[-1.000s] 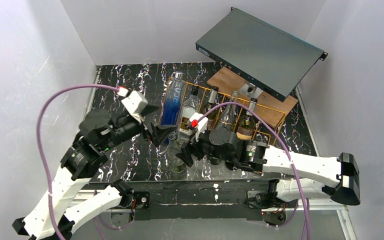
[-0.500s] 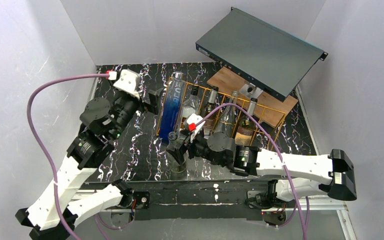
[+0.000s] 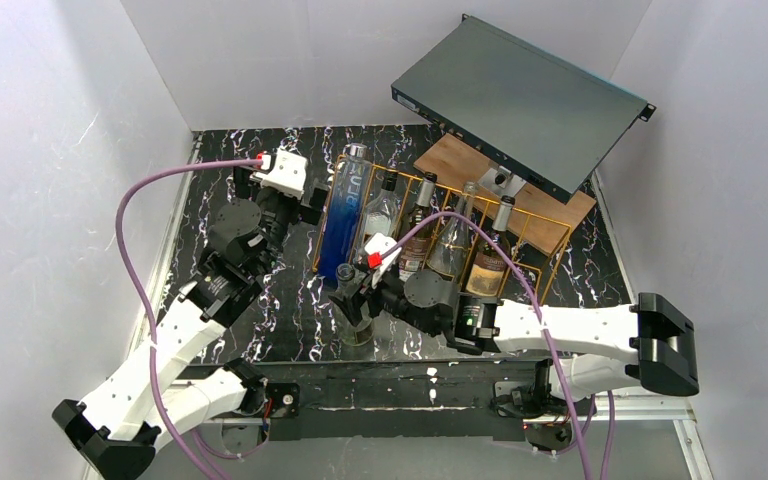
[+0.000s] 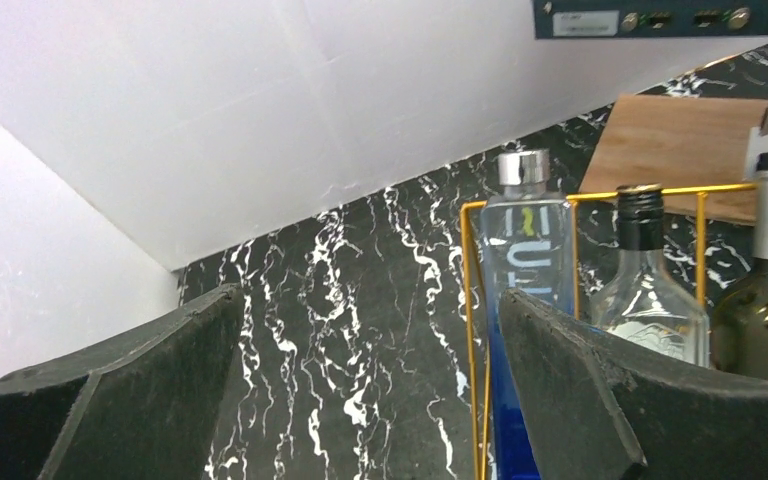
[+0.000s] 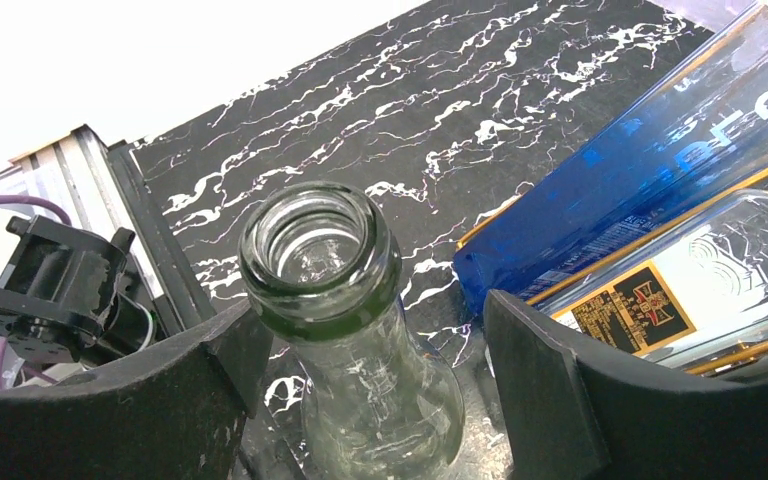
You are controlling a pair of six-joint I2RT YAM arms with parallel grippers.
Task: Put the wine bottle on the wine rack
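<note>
The wine bottle (image 5: 320, 250) is stood upright near the table's (image 3: 260, 320) front edge, before the wine rack (image 3: 545, 250), its neck straddled by the wide-spread right gripper (image 5: 365, 335). The left gripper (image 4: 370, 320) is spread wide and empty.

On table (image 3: 290, 305), wine bottle (image 3: 357, 328) just before left end of wine rack (image 3: 317, 250)

You are working in a robotics lab test cell, not a home or shop. Plain white panel walls (image 3: 60, 120) box in the black marble-patterned tabletop (image 3: 300, 300) along its left, far and right edges. A metal rail frame (image 3: 695, 445) runs below its near edge, purple cables (image 3: 123, 225) loop off the white robot arms (image 3: 560, 325), and a dark rack-mount electronics unit (image 3: 520, 105) hangs tilted above the far right corner.
</note>
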